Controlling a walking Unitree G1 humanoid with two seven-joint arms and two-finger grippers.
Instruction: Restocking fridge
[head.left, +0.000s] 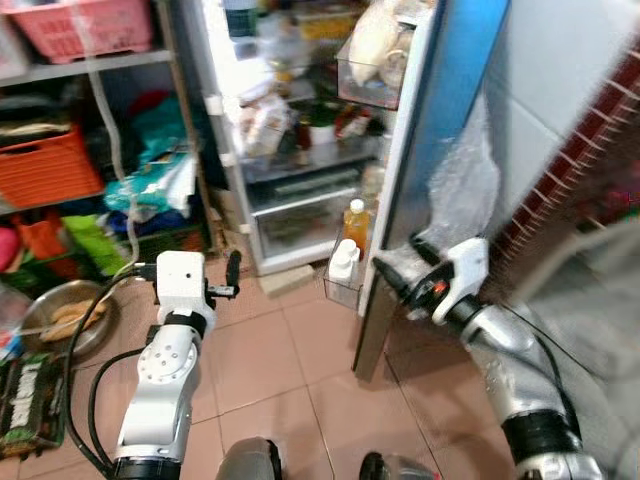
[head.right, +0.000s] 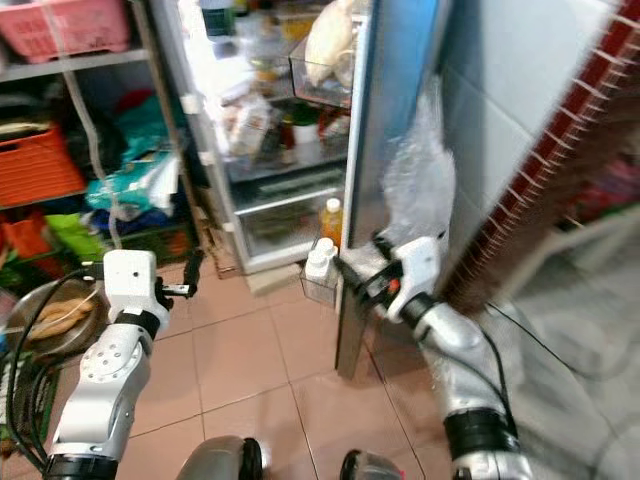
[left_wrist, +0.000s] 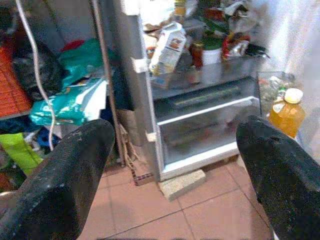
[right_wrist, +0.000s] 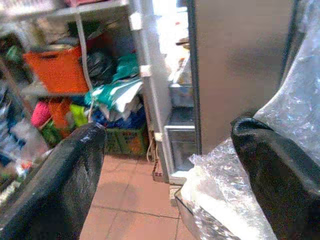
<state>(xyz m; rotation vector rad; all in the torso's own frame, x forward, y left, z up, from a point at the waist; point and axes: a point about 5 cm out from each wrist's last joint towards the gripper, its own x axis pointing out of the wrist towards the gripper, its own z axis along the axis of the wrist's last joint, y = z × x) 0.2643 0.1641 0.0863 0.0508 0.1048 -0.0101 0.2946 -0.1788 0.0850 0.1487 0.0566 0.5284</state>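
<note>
Left end effector (left_wrist: 170, 170) raised, spread; right end effector (right_wrist: 165, 175) spread

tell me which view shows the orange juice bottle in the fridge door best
The left wrist view: the orange juice bottle is large and sharp there, white cap visible, in the door's bottom shelf. Both eye views show it small and blurred beside a white bottle. The right wrist view faces the door's outer side instead.
</note>
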